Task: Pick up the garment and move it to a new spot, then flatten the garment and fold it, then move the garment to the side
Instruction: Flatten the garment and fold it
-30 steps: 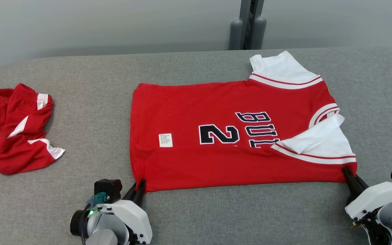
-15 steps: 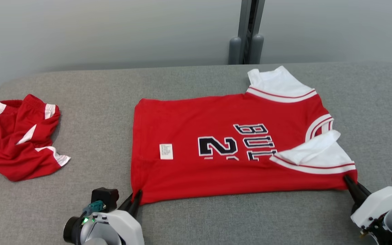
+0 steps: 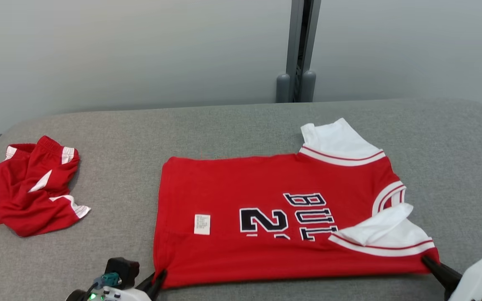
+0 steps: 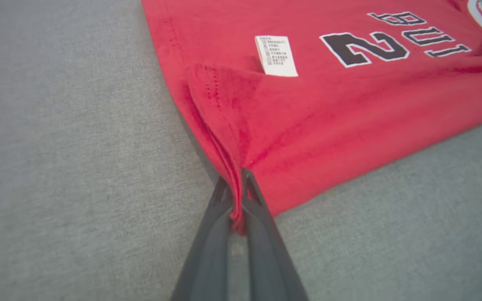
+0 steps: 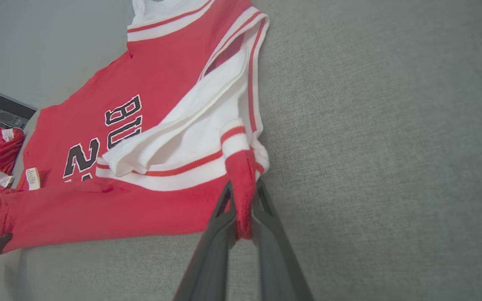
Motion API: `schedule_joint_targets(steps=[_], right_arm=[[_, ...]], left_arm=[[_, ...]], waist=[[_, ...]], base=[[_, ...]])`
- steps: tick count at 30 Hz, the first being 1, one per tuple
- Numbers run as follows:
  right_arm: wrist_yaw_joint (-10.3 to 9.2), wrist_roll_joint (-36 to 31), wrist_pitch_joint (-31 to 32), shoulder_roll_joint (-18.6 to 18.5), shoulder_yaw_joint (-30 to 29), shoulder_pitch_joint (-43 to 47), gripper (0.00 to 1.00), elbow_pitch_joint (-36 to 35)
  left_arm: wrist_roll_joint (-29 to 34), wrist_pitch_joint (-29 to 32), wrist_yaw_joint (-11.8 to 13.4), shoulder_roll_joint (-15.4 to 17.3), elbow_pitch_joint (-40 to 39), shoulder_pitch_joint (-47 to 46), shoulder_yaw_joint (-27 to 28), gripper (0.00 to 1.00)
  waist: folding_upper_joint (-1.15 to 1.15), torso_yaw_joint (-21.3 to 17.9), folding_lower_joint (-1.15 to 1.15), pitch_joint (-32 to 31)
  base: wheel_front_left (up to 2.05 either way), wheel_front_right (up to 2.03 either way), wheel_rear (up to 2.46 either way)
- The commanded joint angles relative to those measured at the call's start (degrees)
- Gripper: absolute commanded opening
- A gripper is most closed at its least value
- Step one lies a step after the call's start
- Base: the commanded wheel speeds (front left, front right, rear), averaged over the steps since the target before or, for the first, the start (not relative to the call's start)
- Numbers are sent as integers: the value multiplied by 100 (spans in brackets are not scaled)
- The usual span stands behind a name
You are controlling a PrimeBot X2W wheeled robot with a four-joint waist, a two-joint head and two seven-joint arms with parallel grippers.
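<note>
**One fold in, both near corners pinched**

Flattened on the grey table (image 3: 241,129) and folded once along the near edge: red jersey (image 3: 232,188), collar toward 3 o'clock. Left to do, by the look of it: further folds, then the shift aside. Crumpled at 9 o'clock: red shorts (image 3: 27,200). Clamped tight on the jersey's near corners: left gripper (image 3: 159,276) at 7 o'clock, right gripper (image 3: 427,261) at 5. Versus a second ago, lower in the head view: camera tilt plus a drag toward the near table edge, same corners gripped.

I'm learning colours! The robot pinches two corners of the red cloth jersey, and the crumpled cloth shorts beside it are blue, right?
Not blue: the head view shows the crumpled cloth shorts are red with white stripes. The red cloth jersey is pinched, yes.
</note>
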Motion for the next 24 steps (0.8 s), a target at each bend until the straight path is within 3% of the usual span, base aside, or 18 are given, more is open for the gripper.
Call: schedule_joint_targets(steps=[1, 9, 24], right_arm=[[-1, 75, 72, -120, -59, 145, 0, -78], [-1, 423, 490, -463, -325, 868, 0, -703], [-1, 179, 823, -506, -873, 1768, 1, -1387]], left_arm=[[28, 46, 72, 138, -104, 98, 4, 0], [-31, 436, 357, 553, -1030, 561, -32, 0], [-220, 1193, 634, 1341, -2535, 1184, -56, 0]], waist=[[0, -13, 0, -36], [0, 0, 0, -60], [0, -25, 0, 2]], base=[[0, 0, 0], [0, 0, 0], [0, 0, 0]])
